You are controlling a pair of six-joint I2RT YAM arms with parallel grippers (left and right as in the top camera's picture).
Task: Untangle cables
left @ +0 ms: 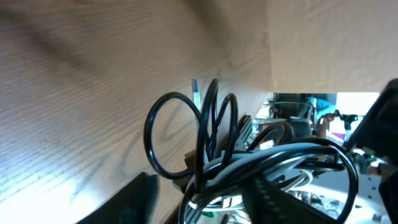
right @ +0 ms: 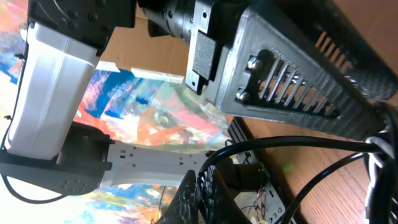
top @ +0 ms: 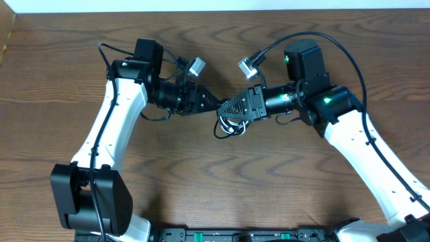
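We see black and white cables (top: 227, 126) held above a brown wood-grained table (top: 215, 188); the left arm (top: 111, 124) and right arm (top: 369, 151) are white, black-jointed.

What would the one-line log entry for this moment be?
cables: tangled bundle | right gripper: shut on cables | left gripper: at cables, grip unclear

The left arm (top: 114, 128) and the right arm (top: 366, 148) are built of smooth white links joined by black cylindrical joints. A boxy black base (top: 91, 198) is seen at the foot of the left arm. Small green lights (top: 327, 101) are lit on the right arm. Thick black wires (top: 349, 60) are looped along the arms, and a grey camera block (top: 196, 66) is mounted at each wrist. The left gripper (top: 219, 105) and right gripper (top: 226, 111) are black. Slotted vents and silver screws (right: 252, 62) are seen on one housing (right: 311, 68).
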